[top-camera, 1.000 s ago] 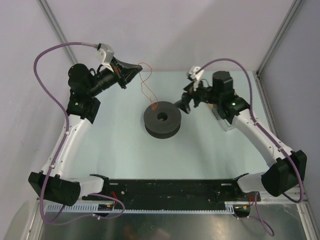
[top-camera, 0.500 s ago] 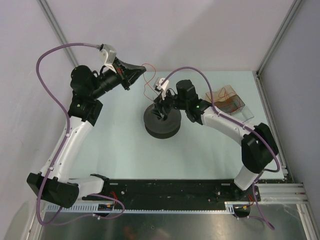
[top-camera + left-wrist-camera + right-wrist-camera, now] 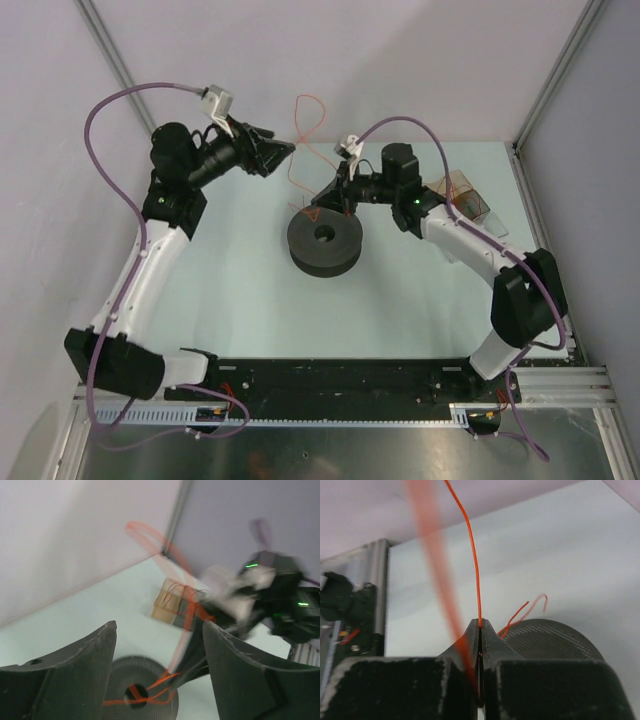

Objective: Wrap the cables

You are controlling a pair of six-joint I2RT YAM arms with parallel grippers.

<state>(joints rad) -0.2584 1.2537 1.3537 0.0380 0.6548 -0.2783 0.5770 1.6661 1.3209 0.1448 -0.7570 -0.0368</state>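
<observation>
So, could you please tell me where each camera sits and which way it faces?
Top external: above, behind the bases, looking down at the dark round mesh spool; both arms show.
Left wrist: faces the spool through the open left pincer.
Right wrist: looks along the shut right pincer nipping the thin red-orange wire.
Shared: all show spool and wire.

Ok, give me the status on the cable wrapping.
Done: one end of the cable hangs loose by the back rim of the spool. In hand: the right gripper is shut on that cable just above the spool; the left gripper is open and holds nothing. Left: most of the cable arcs free in the air, no turns are visible round the spool, and more cables wait in the clear box.
</observation>
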